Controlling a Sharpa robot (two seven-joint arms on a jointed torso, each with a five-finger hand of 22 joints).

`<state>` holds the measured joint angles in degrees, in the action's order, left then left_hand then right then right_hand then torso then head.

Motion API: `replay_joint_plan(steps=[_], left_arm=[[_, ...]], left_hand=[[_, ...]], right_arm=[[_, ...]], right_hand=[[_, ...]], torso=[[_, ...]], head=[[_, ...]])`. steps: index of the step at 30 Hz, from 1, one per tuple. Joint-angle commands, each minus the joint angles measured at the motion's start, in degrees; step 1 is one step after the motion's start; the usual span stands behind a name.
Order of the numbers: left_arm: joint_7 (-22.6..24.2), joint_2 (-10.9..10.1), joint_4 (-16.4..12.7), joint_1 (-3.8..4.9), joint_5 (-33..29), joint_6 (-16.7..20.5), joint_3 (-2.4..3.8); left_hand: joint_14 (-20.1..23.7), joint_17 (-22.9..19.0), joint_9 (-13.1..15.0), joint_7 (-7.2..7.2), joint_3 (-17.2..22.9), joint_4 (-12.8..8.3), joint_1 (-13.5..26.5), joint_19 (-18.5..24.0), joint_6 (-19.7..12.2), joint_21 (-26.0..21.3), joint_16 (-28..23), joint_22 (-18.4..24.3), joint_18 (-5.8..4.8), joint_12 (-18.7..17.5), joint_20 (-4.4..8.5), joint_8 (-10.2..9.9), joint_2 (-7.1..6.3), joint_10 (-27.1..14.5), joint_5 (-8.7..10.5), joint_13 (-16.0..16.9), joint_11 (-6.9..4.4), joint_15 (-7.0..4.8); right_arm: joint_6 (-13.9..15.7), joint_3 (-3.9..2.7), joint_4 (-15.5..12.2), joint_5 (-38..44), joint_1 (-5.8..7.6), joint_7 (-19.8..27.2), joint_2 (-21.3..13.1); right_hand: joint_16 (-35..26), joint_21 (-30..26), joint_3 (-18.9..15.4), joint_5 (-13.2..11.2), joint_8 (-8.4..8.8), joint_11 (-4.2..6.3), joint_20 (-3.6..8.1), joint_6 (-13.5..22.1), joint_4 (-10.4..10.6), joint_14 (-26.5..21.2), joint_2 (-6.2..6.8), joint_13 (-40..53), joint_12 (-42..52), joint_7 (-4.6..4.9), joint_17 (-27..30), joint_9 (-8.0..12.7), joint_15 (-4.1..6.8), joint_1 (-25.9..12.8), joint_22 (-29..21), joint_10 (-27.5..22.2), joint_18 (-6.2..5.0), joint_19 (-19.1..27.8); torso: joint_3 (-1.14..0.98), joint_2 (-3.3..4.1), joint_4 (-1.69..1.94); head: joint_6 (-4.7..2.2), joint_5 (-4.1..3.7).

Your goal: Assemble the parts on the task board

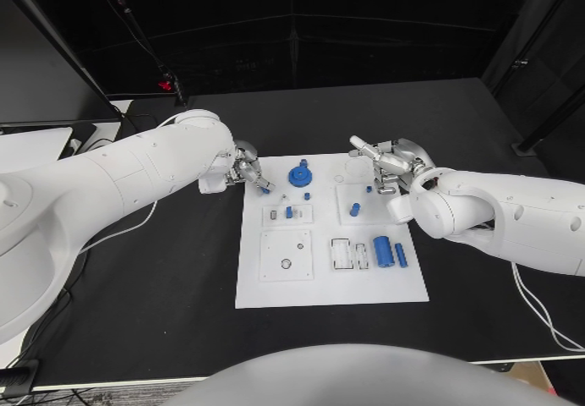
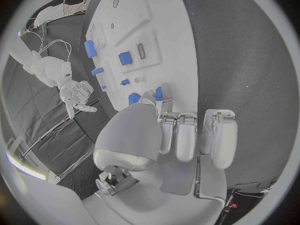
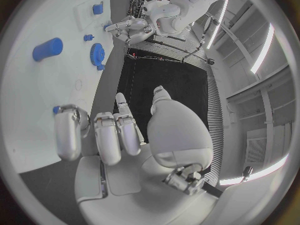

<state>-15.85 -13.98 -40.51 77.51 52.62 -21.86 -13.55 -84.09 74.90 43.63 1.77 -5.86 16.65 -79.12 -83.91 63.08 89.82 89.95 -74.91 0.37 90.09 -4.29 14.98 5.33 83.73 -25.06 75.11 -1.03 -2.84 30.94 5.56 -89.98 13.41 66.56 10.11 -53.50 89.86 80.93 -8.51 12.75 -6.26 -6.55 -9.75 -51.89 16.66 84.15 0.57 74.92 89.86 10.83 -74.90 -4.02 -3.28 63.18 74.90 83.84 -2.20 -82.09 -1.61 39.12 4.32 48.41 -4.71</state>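
My left hand [image 1: 244, 171] hovers at the far left corner of the task board [image 1: 329, 288], fingers curled loosely, holding nothing I can make out — a small blue part [image 2: 159, 93] lies just beyond my fingertips. My right hand [image 1: 385, 165] hangs over the far right corner, empty, the blue gear [image 1: 300, 176] between both hands.

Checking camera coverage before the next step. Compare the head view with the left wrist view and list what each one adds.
Head view alone: the whole white board and two long blue cylinders lying side by side.

Left wrist view alone: the left hand's palm side close up, its fingertips at the board's edge beside a small blue piece.

Both: the board, the right hand and several blue parts.
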Motion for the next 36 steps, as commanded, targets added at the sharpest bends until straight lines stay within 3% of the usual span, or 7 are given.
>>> replay_joint_plan(steps=[1,8,12,18,24,30,36], left_arm=[[0.7,-0.2,-0.1,0.08,0.2,0.4,0.04],[2.1,-0.9,-0.8,0.08,-0.1,1.6,0.04],[3.5,-2.3,-2.7,0.19,-1.6,3.8,0.04],[4.9,-6.4,-8.8,1.64,-4.4,7.6,0.04],[2.2,-9.9,-14.7,3.36,-5.8,7.3,0.04],[-1.8,-12.7,-19.9,3.90,-6.7,5.5,0.03],[-6.4,-14.7,-24.8,3.91,-7.0,6.6,0.02]], left_hand=[[-5.9,15.1,0.1,0.07,0.6,0.0,-9.2,-6.1,0.4,0.2,0.0,-15.1,-0.37,-0.1,-0.01,-0.4,8.47,6.3,-0.38,14.9,-0.25,-0.22],[-5.9,15.1,0.1,0.08,1.2,0.0,-9.4,-6.1,0.6,0.2,0.0,-15.1,-0.37,-0.1,-0.01,-0.5,8.12,6.3,-0.81,14.9,-0.24,-0.22],[-5.9,15.1,0.1,0.08,1.4,0.0,-9.5,-6.1,0.7,0.2,0.0,-15.1,-0.37,-0.1,0.00,-0.5,7.92,6.3,-1.00,14.9,-0.25,-0.22],[-5.9,15.1,0.1,0.08,1.5,0.0,-9.5,-6.1,0.8,0.2,0.0,-15.1,-0.37,-0.1,0.00,-0.5,7.84,6.3,-1.06,14.9,-0.25,-0.22],[-5.9,15.1,0.1,0.08,1.6,0.1,-9.5,-6.1,0.9,0.2,0.0,-15.1,-0.37,-0.1,0.01,-0.5,7.77,6.3,-1.11,14.9,-0.25,-0.23],[-5.9,15.1,0.2,0.10,1.7,0.1,-9.3,-6.1,1.0,0.2,0.0,-15.1,-0.37,-0.1,0.00,-0.5,7.71,6.3,-1.21,14.9,-0.24,-0.24],[-5.9,15.1,0.2,0.09,1.8,0.1,-9.3,-6.1,1.1,0.2,0.0,-15.1,-0.37,-0.1,0.01,-0.5,7.70,6.3,-1.33,14.9,-0.24,-0.25]], right_arm=[[-0.3,-0.02,0.0,0.1,0.06,0.2,0.0],[-0.4,-0.02,0.1,0.1,-0.07,0.0,-0.1],[-0.4,-0.02,0.1,0.1,-0.28,0.0,-0.2],[-0.4,-0.02,0.2,0.1,-0.44,0.0,-0.4],[-0.3,-0.02,0.3,0.1,-0.49,0.1,-0.5],[-0.3,-0.01,0.3,0.1,-0.51,0.2,-0.3],[-0.3,-0.01,0.3,0.1,-0.52,0.2,-0.3]], right_hand=[[0.1,-0.4,-0.4,0.4,-0.33,-0.38,-0.16,0.0,0.0,5.9,-0.37,15.1,0.1,0.19,-15.1,0.1,-0.38,0.0,11.3,6.2,-0.66,0.3],[0.1,-0.4,-0.4,0.4,-0.34,-0.38,-0.16,0.0,0.0,5.9,-0.40,15.1,0.1,0.18,-15.1,0.1,-0.38,-0.1,11.3,6.2,-0.68,0.3],[0.1,-0.4,-0.4,0.4,-0.34,-0.38,-0.16,0.0,0.0,5.9,-0.41,15.1,0.1,0.18,-15.1,0.1,-0.38,-0.1,11.3,6.2,-0.68,0.3],[0.1,-0.4,-0.4,0.4,-0.34,-0.38,-0.16,0.0,0.0,5.9,-0.41,15.1,0.1,0.18,-15.1,0.1,-0.38,-0.1,11.3,6.2,-0.68,0.3],[0.1,-0.4,-0.4,0.4,-0.34,-0.38,-0.16,0.0,0.0,5.9,-0.41,15.1,0.1,0.18,-15.1,0.1,-0.38,-0.1,11.3,6.2,-0.68,0.3],[0.1,-0.5,-0.4,0.4,-0.35,-0.37,-0.16,0.0,0.1,5.9,-0.48,15.1,0.1,0.17,-15.1,0.1,-0.38,-0.1,11.2,6.2,-0.71,0.4],[0.1,-0.5,-0.4,0.4,-0.35,-0.37,-0.16,0.0,0.1,5.9,-0.48,15.1,0.1,0.17,-15.1,0.1,-0.38,-0.1,11.2,6.2,-0.71,0.4]], torso=[[-0.01,-0.02,0.09],[0.01,-0.03,0.09],[-0.03,-0.07,0.15],[-0.14,-0.09,0.21],[-0.28,-0.18,0.33],[-0.29,-0.16,0.34],[-0.30,-0.17,0.41]], head=[[0.00,-0.05],[-0.07,-0.07],[-0.12,-0.14],[-0.15,-0.02],[-0.08,0.33],[-0.05,0.65],[0.01,0.78]])
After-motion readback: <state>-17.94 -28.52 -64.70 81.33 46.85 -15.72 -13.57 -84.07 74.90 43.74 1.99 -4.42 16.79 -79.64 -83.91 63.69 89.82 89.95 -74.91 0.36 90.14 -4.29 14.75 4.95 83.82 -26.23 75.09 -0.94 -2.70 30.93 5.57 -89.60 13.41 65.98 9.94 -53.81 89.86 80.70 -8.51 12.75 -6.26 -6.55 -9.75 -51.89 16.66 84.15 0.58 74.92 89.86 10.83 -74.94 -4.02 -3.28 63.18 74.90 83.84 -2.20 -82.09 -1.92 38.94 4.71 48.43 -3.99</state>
